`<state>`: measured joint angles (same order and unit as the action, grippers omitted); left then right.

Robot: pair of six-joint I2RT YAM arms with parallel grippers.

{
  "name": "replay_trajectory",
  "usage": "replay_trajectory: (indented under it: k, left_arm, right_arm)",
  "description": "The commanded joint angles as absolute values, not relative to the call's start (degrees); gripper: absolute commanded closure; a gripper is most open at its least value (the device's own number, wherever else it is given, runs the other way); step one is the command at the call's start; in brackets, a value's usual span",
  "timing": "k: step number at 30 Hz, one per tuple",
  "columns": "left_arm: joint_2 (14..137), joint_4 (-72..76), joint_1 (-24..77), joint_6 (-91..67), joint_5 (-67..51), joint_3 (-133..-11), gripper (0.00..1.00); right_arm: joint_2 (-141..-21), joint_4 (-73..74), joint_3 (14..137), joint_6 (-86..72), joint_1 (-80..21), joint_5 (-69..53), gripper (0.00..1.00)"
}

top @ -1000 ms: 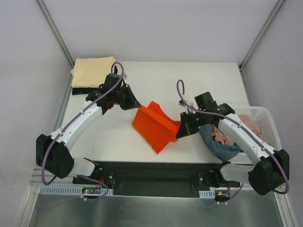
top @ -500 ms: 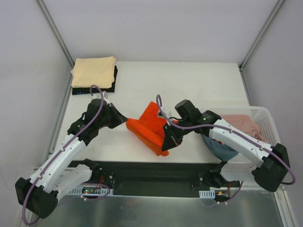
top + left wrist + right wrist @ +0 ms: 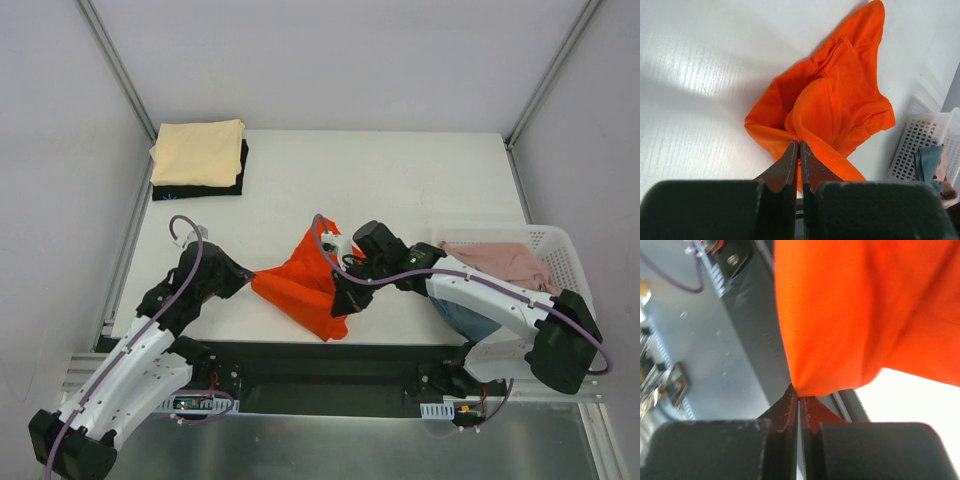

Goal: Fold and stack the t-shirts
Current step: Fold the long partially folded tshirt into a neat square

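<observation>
No legible text, label, brand, number or sign appears on the orange t-shirt (image 3: 300, 287), stacked t-shirts (image 3: 198, 150), basket (image 3: 572, 262) or table (image 3: 400, 180).

Bright, even light falls from overhead, and shadows are soft and faint. Ahead and left of the left claw (image 3: 799, 152), the white table (image 3: 700, 65) shows pale bands of glare. Just above the right claw (image 3: 799, 399), the orange-red t-shirt (image 3: 865, 305) is oversaturated and blurred. Everything left of that claw is smeared and out of focus.
</observation>
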<state>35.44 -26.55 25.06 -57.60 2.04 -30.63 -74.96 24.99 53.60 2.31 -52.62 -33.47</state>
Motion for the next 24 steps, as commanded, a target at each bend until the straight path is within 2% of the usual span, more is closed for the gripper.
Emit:
replay_trajectory:
  k: [1,7,16,24]
  left_arm:
    - [39.54,-25.84,24.7,-58.62,5.01,-35.59,1.0]
    - [49.99,-23.39,24.7,-55.9,5.01,-44.55,1.0]
    - [76.68,-18.81,24.7,-49.49,0.09,-64.48,1.0]
    - [99.3,-18.63,24.7,-46.67,-9.75,-82.16,1.0]
  right_arm:
    - [-72.42,22.33,52.82,2.11,-48.45,-27.77,0.99]
    - [-70.4,22.15,51.68,2.81,-39.48,-30.4,0.99]
    - [-74.09,22.06,51.24,5.36,-27.96,-34.36,1.0]
    - [-79.19,20.04,48.25,2.73,-20.4,-34.72,0.99]
